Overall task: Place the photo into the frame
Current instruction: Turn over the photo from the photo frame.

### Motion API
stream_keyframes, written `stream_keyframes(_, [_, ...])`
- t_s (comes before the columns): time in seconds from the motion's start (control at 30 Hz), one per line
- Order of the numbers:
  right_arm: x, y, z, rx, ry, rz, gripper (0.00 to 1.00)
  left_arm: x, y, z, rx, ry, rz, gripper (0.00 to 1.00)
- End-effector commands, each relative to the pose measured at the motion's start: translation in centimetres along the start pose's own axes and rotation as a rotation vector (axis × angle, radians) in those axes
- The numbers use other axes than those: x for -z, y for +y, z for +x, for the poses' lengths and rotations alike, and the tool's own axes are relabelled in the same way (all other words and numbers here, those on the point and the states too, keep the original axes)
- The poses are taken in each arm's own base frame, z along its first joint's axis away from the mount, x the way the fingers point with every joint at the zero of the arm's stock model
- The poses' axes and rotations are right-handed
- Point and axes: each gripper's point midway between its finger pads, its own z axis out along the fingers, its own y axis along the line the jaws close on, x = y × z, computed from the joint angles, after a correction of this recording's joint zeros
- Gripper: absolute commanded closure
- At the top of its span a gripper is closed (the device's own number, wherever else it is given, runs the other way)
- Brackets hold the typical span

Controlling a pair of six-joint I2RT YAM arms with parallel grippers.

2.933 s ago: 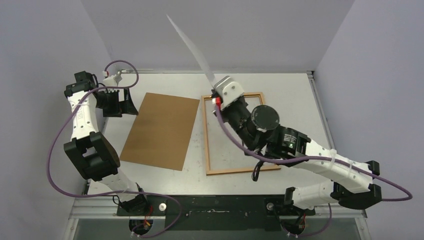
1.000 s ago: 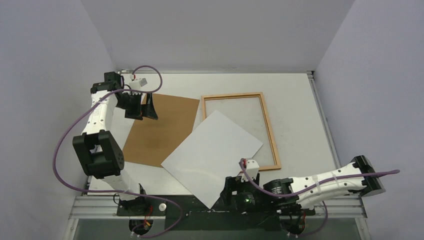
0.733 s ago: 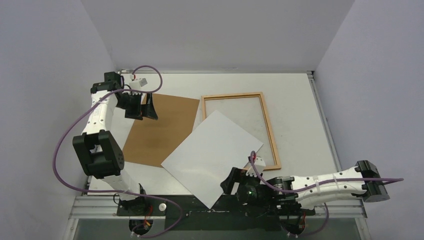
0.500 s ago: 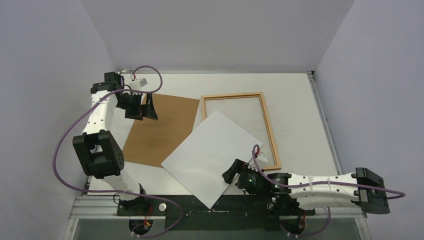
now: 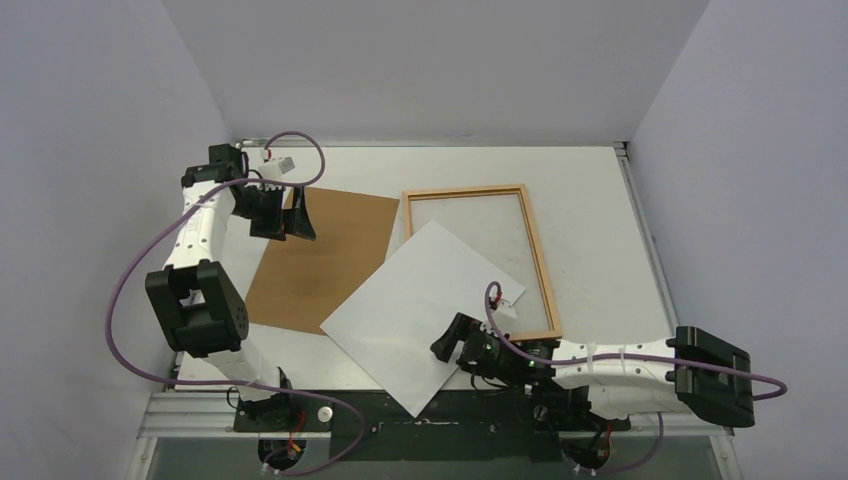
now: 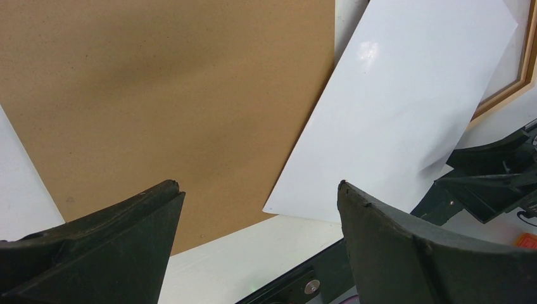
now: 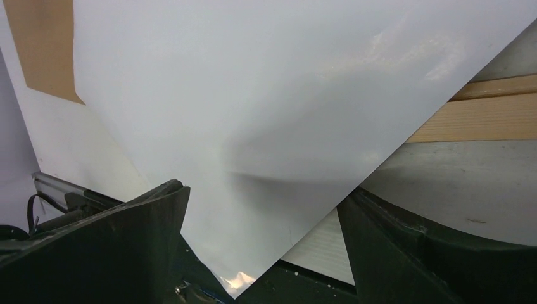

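At the near edge of the bench [image 5: 600, 200], the right gripper [image 5: 447, 342] hangs low over the near right edge of the photo [image 5: 420, 300]. Its fingers are wide apart and clamped on nothing; from its wrist camera the white sheet lies flat beneath and between them. The photo lies white back up and skewed, its nearest corner poking past the bench edge over the black rail [image 5: 470, 425]. Its right corner lies inside the frame [image 5: 541, 262], close to the frame's right side, and its left corner overlaps the fibreboard backing sheet [image 5: 310, 260]. Bare bench runs right of the frame to the side wall [image 5: 740, 150] and in a thin strip behind it. Farther left, the left gripper [image 5: 288, 222] hovers over the backing sheet's far left corner, fingers likewise spread and empty, well apart from the photo.
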Motion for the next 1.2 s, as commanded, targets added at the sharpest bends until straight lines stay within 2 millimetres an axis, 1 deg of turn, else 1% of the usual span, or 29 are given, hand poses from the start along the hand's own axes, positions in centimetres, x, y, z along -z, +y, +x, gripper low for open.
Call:
stream_keyframes(0.0, [-0.2, 1.2, 0.1, -0.032, 0.007, -0.053, 0.13, 0.9, -0.7, -0.6, -0.030, -0.033, 0.015, 0.09])
stream_keyframes(0.13, [0.0, 1.5, -0.4, -0.050, -0.011, -0.065, 0.27, 1.2, -0.6, -0.9, -0.033, -0.035, 0.010, 0.09])
stream_keyframes(0.2, [0.2, 1.5, -0.9, -0.055, -0.035, -0.066, 0.38, 1.3, -0.6, -0.9, -0.032, -0.035, 0.009, 0.09])
stream_keyframes(0.3, [0.6, 1.7, -1.8, -0.067, -0.073, -0.072, 0.61, 1.4, -0.6, -1.0, -0.035, -0.036, 0.007, 0.09])
stream_keyframes(0.4, [1.1, 1.8, -2.6, -0.074, -0.104, -0.074, 0.77, 1.6, -0.6, -1.0, -0.035, -0.036, 0.005, 0.10])
stream_keyframes(0.47, [1.5, 2.1, -3.2, -0.079, -0.124, -0.082, 0.81, 1.6, -0.6, -0.9, -0.034, -0.035, 0.006, 0.10])
stream_keyframes(0.6, [2.7, 2.6, -4.7, -0.077, -0.169, -0.090, 0.83, 1.3, -0.5, -0.7, -0.032, -0.024, 0.011, 0.10])
stream_keyframes(0.63, [2.9, 2.5, -4.9, -0.074, -0.174, -0.083, 0.82, 1.2, -0.6, -0.5, -0.032, -0.019, 0.016, 0.10])
stream_keyframes(0.7, [3.0, 2.2, -4.6, -0.065, -0.159, -0.072, 0.70, 0.6, -0.9, -0.1, -0.035, -0.006, 0.034, 0.11])
stream_keyframes(0.77, [2.9, 1.6, -3.9, -0.051, -0.130, -0.050, 0.61, -0.5, -1.5, 0.7, -0.055, 0.016, 0.050, 0.11])
stream_keyframes(0.8, [2.7, 1.2, -3.5, -0.043, -0.119, -0.029, 0.52, -1.4, -2.1, 1.2, -0.077, 0.036, 0.057, 0.11])
stream_keyframes(0.83, [2.6, 0.8, -3.3, -0.035, -0.109, -0.006, 0.39, -2.4, -2.4, 1.8, -0.088, 0.059, 0.061, 0.11])
stream_keyframes(0.87, [2.6, 0.6, -3.3, -0.022, -0.107, 0.011, 0.30, -3.3, -2.8, 2.2, -0.104, 0.078, 0.070, 0.11])
stream_keyframes(0.93, [3.0, 0.7, -4.3, -0.003, -0.139, 0.039, 0.18, -4.7, -3.9, 2.6, -0.135, 0.113, 0.098, 0.10])
stream_keyframes(0.97, [3.3, 0.8, -5.2, 0.009, -0.162, 0.051, 0.14, -5.2, -4.0, 2.6, -0.142, 0.125, 0.108, 0.09])
stream_keyframes(1.0, [3.8, 1.2, -6.5, 0.022, -0.191, 0.058, 0.11, -6.2, -5.0, 2.8, -0.174, 0.151, 0.127, 0.09])
stream_keyframes(1.03, [4.3, 1.6, -8.0, 0.041, -0.218, 0.065, 0.09, -6.8, -5.4, 2.8, -0.191, 0.168, 0.137, 0.07])
stream_keyframes(1.07, [4.9, 1.8, -10.0, 0.050, -0.255, 0.083, 0.07, -7.4, -5.7, 2.8, -0.205, 0.179, 0.147, 0.06])
stream_keyframes(1.1, [5.6, 2.4, -13.0, 0.047, -0.309, 0.102, 0.06, -7.9, -6.0, 2.7, -0.212, 0.185, 0.159, 0.05])
stream_keyframes(1.13, [6.2, 2.4, -15.1, 0.067, -0.342, 0.128, 0.05, -8.5, -6.1, 2.5, -0.219, 0.192, 0.164, 0.04])
stream_keyframes(1.17, [6.7, 2.3, -17.5, 0.081, -0.379, 0.159, 0.04, -8.9, -6.3, 2.4, -0.231, 0.198, 0.169, 0.00])
